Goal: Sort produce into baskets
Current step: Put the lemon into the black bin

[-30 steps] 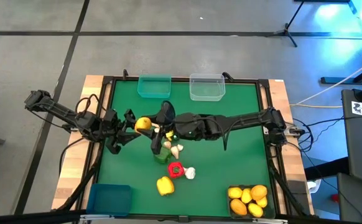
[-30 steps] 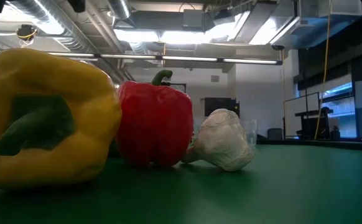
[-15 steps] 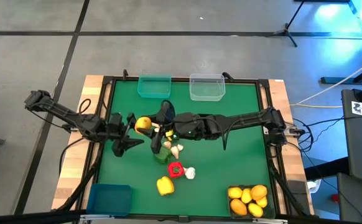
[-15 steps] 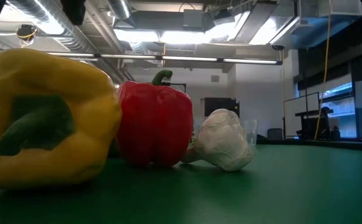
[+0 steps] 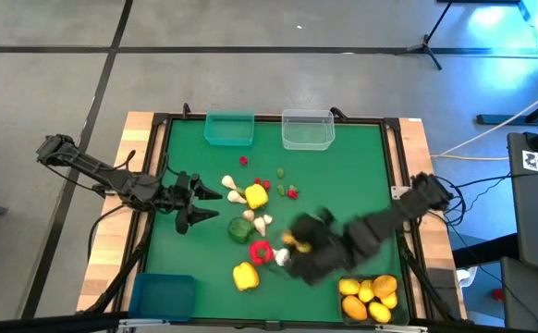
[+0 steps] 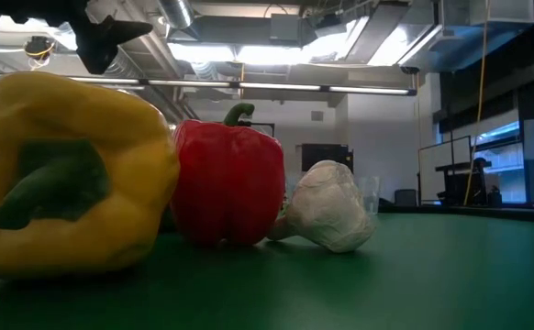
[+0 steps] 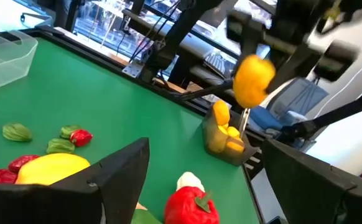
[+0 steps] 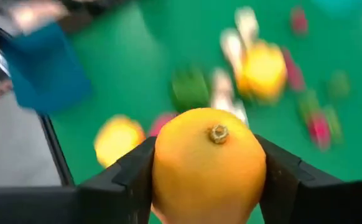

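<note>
My right gripper (image 5: 290, 246) hangs over the table's near right part, shut on an orange citrus (image 8: 209, 165) that also shows in the left wrist view (image 7: 253, 79). The dark grey basket (image 5: 347, 308) at the near right corner holds several citrus. Yellow peppers (image 5: 256, 195) (image 5: 244, 275), a red pepper (image 5: 261, 252), a green pepper (image 5: 239, 228), garlic bulbs (image 5: 235, 191) and tiny red and green pieces (image 5: 285, 190) lie on the green mat. My left gripper (image 5: 202, 207) stands open at mid left, level, holding nothing. My right gripper pinches the citrus between its two fingers, one on each of two opposite sides (image 8: 163, 163). The stem end (image 8: 218, 132) faces the wrist camera. The fingers (image 8: 280, 177) slant downward. The citrus is lifted clear of the mat.
A teal basket (image 5: 229, 129) and a clear basket (image 5: 307, 130) stand at the far edge, a blue basket (image 5: 163, 296) at the near left corner. A yellow pepper (image 6: 65, 174), the red pepper (image 6: 228, 183) and a garlic bulb (image 6: 327, 207) fill the low view.
My left gripper has opened and let go of the citrus, tipped to level and sunk a little. My right gripper, shut on the citrus, has swung fast from mid table toward the near right, toward the dark grey basket, uncovering the produce that lay under its arm.
</note>
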### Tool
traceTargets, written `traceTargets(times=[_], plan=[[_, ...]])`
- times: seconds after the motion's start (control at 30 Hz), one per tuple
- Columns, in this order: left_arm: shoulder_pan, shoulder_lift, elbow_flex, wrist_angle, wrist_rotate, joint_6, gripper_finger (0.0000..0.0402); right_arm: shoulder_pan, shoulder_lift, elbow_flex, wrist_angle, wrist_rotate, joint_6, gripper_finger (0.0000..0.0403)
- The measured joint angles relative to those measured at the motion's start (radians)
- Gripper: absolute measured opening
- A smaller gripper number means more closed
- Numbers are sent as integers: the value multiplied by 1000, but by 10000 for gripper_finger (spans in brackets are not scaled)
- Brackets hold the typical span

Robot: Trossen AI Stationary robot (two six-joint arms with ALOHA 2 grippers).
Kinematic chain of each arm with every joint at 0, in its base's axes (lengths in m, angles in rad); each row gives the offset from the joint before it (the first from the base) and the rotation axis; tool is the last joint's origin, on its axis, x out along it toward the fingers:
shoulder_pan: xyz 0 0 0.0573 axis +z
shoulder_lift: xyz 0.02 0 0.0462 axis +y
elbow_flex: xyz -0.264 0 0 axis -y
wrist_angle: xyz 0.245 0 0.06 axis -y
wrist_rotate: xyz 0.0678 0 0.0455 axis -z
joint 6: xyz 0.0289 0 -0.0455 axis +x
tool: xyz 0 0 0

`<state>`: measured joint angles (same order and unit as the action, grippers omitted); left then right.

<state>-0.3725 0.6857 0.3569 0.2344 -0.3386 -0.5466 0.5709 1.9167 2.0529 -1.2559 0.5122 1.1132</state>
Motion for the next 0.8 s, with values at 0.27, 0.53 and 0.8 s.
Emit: traceTargets(times=[0.27,0.53,0.8], plan=[[0,0,0,1,-1,-41,306,299,3,-25,-319,-53,744,204],[1,0,0,10,-8,-61,306,464,11,-111,-312,-356,1124,204],[1,0,0,12,-36,-61,306,495,12,-208,-271,-653,1154,205]])
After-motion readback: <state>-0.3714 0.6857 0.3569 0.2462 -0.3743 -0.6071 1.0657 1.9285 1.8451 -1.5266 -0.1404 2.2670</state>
